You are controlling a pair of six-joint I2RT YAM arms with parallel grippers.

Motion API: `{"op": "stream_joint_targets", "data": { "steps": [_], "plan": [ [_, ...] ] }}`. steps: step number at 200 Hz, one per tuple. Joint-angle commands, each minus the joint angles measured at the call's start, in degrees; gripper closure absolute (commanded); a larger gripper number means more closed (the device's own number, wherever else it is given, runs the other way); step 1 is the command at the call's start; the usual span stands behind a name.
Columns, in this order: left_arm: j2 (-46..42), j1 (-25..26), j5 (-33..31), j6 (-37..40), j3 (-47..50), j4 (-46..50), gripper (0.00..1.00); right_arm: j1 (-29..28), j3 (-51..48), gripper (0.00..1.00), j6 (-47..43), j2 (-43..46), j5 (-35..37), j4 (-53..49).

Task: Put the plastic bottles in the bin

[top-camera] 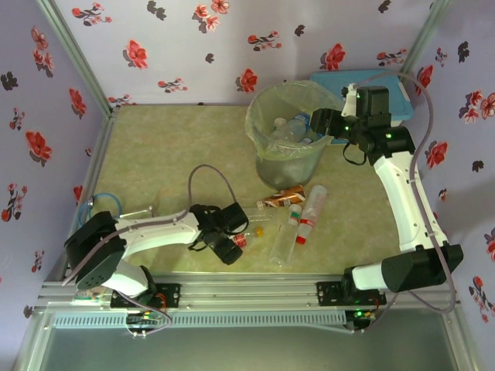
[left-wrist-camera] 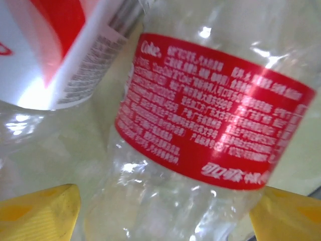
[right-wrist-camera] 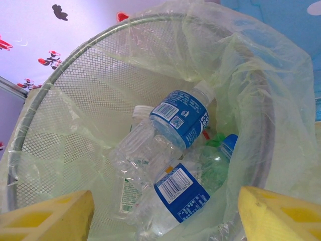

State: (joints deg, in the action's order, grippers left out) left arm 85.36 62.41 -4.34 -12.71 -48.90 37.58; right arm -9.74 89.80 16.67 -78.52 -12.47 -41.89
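1. Left gripper (left-wrist-camera: 165, 213) spread wide, red-label bottle (left-wrist-camera: 210, 125) lying between its fingers on table (top-camera: 155, 170).
2. Right gripper (right-wrist-camera: 165, 206) spread, empty, above bin (right-wrist-camera: 75, 100).
3. Blue-label bottles (right-wrist-camera: 180, 118) inside bin; loose bottles (top-camera: 303, 220) on table near its base.

The bin (right-wrist-camera: 75, 50) lies open under the right end effector (right-wrist-camera: 165, 221); bottles (top-camera: 309, 209) on the bench (top-camera: 170, 147) hem the left end effector (left-wrist-camera: 165, 216).
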Motion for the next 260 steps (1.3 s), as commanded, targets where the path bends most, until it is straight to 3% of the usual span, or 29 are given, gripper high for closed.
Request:
{"op": "stream_joint_targets", "data": {
  "steps": [1,57,97,139,171,199,224,260],
  "plan": [
    [1.81,0.34,-0.20,0.41,-1.53,1.25,0.20,0.42,-0.81,0.24,-0.23,1.29,-0.76,0.73],
    [0.24,0.34,-0.07,0.49,-1.71,1.18,0.46,0.60,-0.66,0.23,-0.27,2.38,-0.82,0.67],
    [-5.02,0.33,-0.07,1.27,-3.18,2.28,0.49,0.60,-1.19,0.24,0.88,4.13,-3.05,1.41],
    [-16.56,-1.00,-1.28,2.31,-4.85,1.74,0.52,0.60,-4.47,0.23,3.91,7.91,-8.77,4.84],
    [-24.71,-6.59,-2.08,-0.42,-3.42,-8.18,0.58,0.27,-8.55,0.24,9.42,10.00,-17.01,12.39],
    [-27.57,-10.12,-2.01,-3.47,-0.58,-22.39,0.67,-1.48,-10.54,0.23,13.27,11.17,-18.46,18.29],
    [-26.83,-12.81,-2.04,-7.11,-0.02,-32.31,0.71,-7.37,-9.81,0.22,14.23,9.78,-17.90,22.08],
    [-25.73,-15.57,-0.61,-11.46,-2.42,-35.91,0.74,-15.36,-7.11,0.17,14.18,4.86,-17.13,24.65]
  ]
}}
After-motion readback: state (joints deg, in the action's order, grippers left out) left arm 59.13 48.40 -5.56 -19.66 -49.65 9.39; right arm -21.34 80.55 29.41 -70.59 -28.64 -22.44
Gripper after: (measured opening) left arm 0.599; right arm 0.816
